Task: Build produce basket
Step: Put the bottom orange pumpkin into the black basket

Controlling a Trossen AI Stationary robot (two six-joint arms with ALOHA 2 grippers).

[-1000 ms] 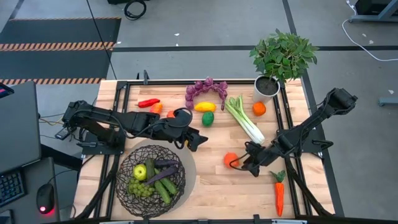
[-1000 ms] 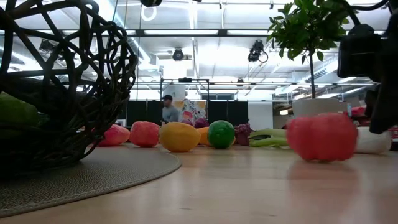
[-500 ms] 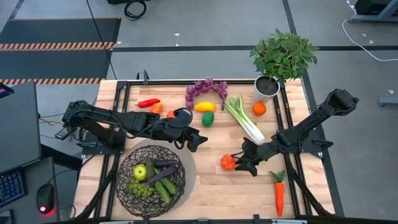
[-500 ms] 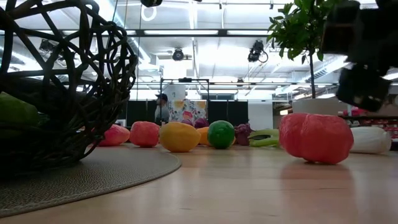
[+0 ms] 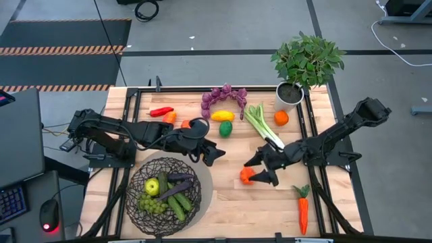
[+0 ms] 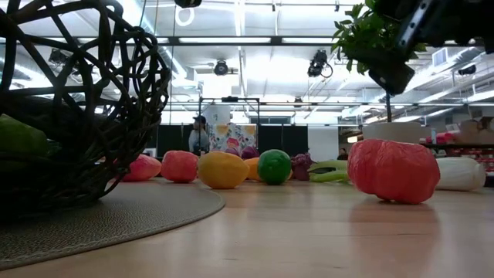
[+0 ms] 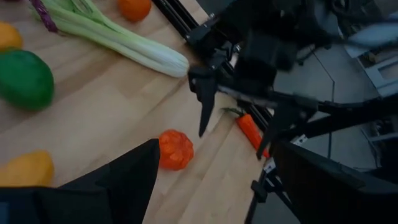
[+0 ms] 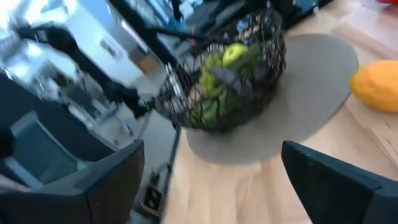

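Observation:
The dark wire basket (image 5: 164, 194) stands on a round grey mat at the near left and holds green grapes, an apple, cucumbers and an eggplant. A red tomato (image 5: 246, 175) lies on the table to its right. My right gripper (image 5: 260, 171) hangs open above the tomato (image 7: 175, 149), fingers apart and clear of it, pointing toward the basket (image 8: 224, 74). My left gripper (image 5: 214, 154) waits open beyond the basket's far right rim. Purple grapes (image 5: 224, 94), a lemon (image 5: 223, 116), a green fruit (image 5: 225, 128), celery (image 5: 264, 128) and an orange (image 5: 281, 118) lie at the back, a carrot (image 5: 303, 209) at the near right.
A white pot with a leafy plant (image 5: 304, 64) stands at the far right corner. A red pepper (image 5: 160, 111) and an orange piece (image 5: 169, 117) lie at the far left. Bare wood lies between the mat and the carrot. Dark rails run along both table sides.
My right gripper has opened, risen and tipped up from pointing down to nearly level, swinging toward the basket. The tomato has shifted slightly toward the table's left and lies on the wood.

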